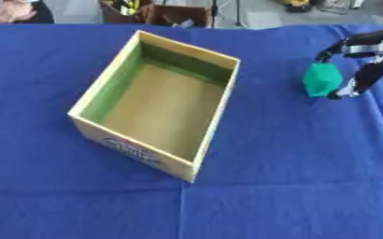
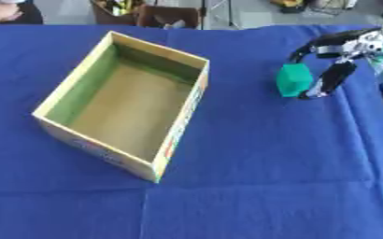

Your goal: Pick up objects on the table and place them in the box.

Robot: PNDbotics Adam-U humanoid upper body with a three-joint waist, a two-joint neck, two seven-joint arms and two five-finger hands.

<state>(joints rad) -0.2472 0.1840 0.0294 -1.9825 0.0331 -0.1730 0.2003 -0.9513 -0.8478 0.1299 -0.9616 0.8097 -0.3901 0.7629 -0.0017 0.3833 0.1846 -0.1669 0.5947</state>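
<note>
A small green block point(image 1: 321, 79), plain and boxy with no markings to be made out, sits at the right of the blue-covered surface point(image 1: 293, 186), where the fingers point(image 1: 366, 77) of the right hand point(image 2: 342, 56) are open round it from above and from its right side. The cardboard box point(image 1: 215, 119), open at the top with a brown floor, green-tinted inner walls and print on its near outer side, is seen standing well apart to the block's left, and nothing is seen lying in it.
</note>
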